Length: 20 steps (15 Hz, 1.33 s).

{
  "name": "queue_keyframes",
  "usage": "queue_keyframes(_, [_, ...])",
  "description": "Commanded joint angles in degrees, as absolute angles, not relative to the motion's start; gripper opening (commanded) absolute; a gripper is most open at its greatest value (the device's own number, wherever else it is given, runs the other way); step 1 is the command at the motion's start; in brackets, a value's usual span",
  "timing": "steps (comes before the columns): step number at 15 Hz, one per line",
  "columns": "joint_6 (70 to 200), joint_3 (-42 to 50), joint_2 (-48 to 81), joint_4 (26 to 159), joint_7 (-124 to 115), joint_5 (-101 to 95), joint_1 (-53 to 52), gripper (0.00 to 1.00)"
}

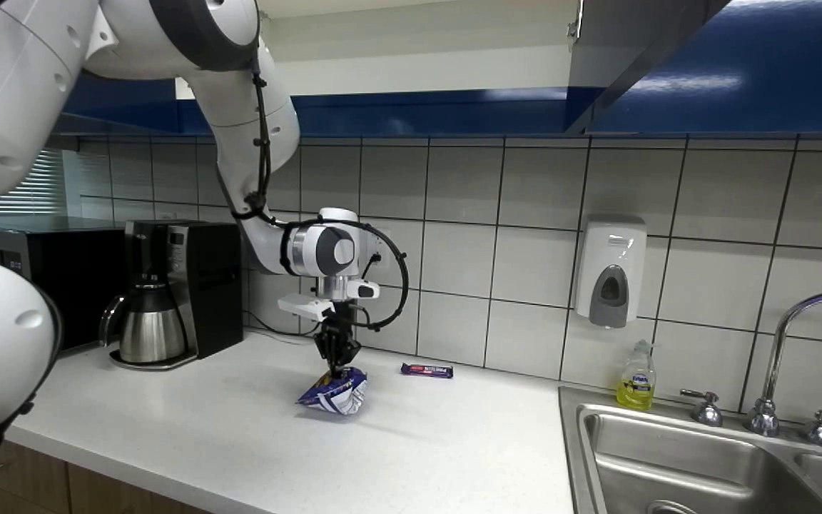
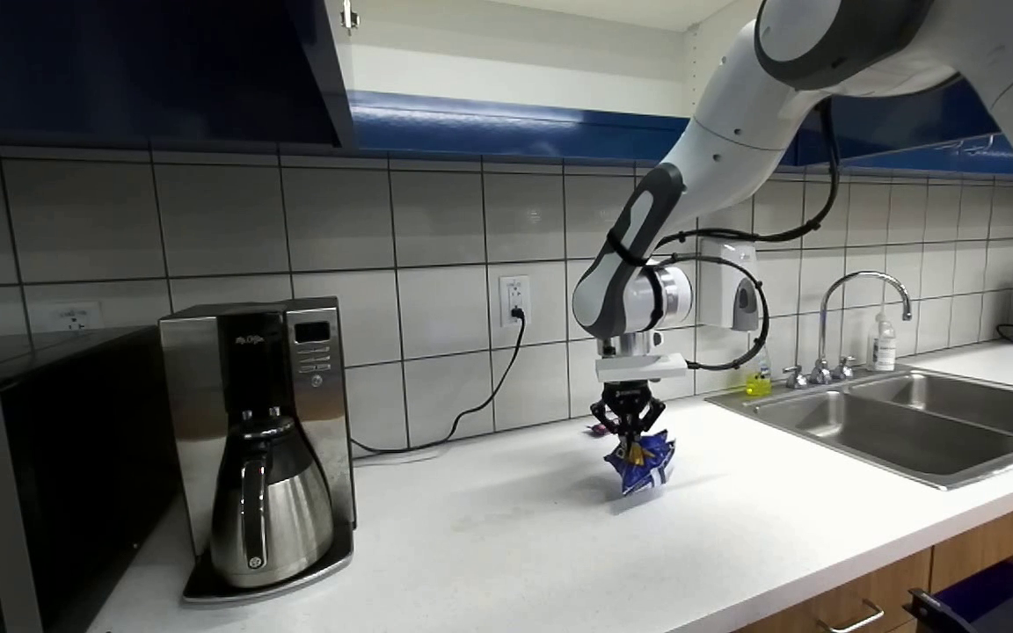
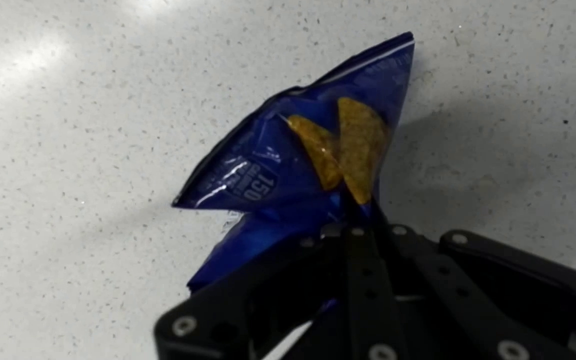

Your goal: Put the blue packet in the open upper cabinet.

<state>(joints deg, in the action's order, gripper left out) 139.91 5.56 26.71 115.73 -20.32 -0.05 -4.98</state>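
Coffee maker (image 2: 326,422) with steel carafe (image 2: 289,519), beside a dark microwave (image 2: 84,431) on the white countertop (image 2: 471,545); black cord (image 2: 511,362) plugged into the wall outlet (image 2: 513,292). Slim wrapped bar (image 1: 427,370), lying near the tiled backsplash (image 1: 457,253). Bottle of dish soap (image 1: 636,387) (the liquid yellow) at the back edge of the steel double sink (image 1: 576,442), below a wall-mounted soap dispenser (image 1: 611,248).

- A kitchen: double steel sink (image 1: 576,442), chrome faucet (image 1: 773,371)
- Tiled wall (image 2: 440,215), open upper cabinet (image 1: 425,111)
- Coffee maker (image 2: 273,457) on the counter (image 2: 489,545)
- Probably a microwave (image 2: 76,440), partly cropped
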Motion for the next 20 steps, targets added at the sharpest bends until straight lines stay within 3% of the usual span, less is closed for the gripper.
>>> queue_keyframes(1, [140.1, 4.0, 22.0, 118.4, -18.2, 0.0, -4.9, 0.0])
queue_keyframes(20, [138.8, -0.9, -2.8, 140.4, -14.4, -3.1, -5.9, 0.0])
